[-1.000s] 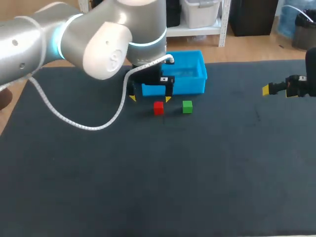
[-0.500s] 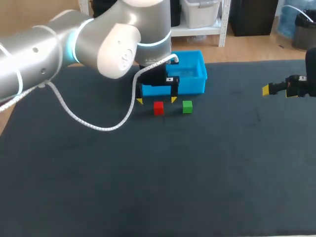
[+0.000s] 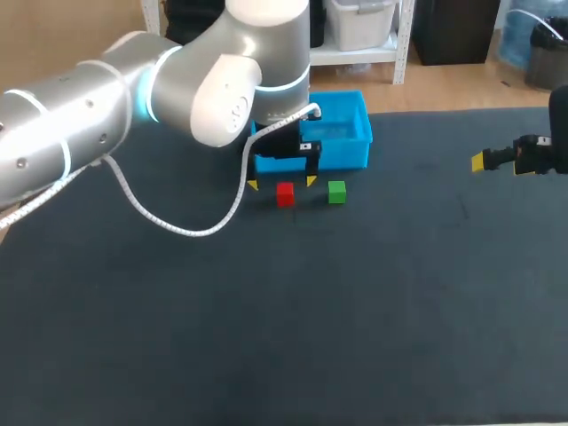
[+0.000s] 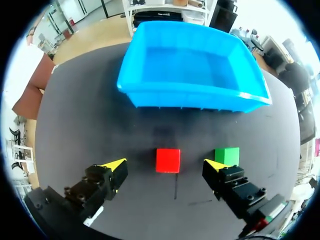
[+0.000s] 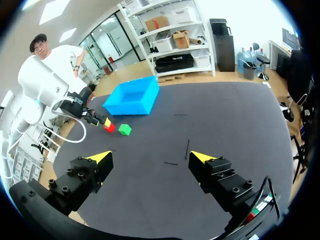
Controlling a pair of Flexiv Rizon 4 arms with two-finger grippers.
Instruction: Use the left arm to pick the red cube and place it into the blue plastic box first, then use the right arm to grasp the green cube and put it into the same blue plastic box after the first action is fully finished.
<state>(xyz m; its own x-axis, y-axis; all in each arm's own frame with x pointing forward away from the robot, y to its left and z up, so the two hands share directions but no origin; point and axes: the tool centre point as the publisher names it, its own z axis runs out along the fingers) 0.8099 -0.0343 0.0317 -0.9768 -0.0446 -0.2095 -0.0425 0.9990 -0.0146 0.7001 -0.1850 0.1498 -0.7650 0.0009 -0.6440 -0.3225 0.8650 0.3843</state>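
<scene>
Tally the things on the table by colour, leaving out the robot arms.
red cube: 1
green cube: 1
blue box: 1
Total: 3

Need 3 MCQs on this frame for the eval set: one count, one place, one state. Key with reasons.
1. How many cubes are in the box?
A. none
B. one
C. two

2. Where is the red cube?
A. in the box
B. on the table, beside the green cube
C. on top of the green cube

3. The left claw is:
A. shut on the red cube
B. shut on the green cube
C. open

Key:
1 A: the left wrist view shows only bare blue inside the box.
2 B: both cubes sit side by side on the table in front of the box.
3 C: its yellow tips stand wide apart, touching neither cube.
</scene>
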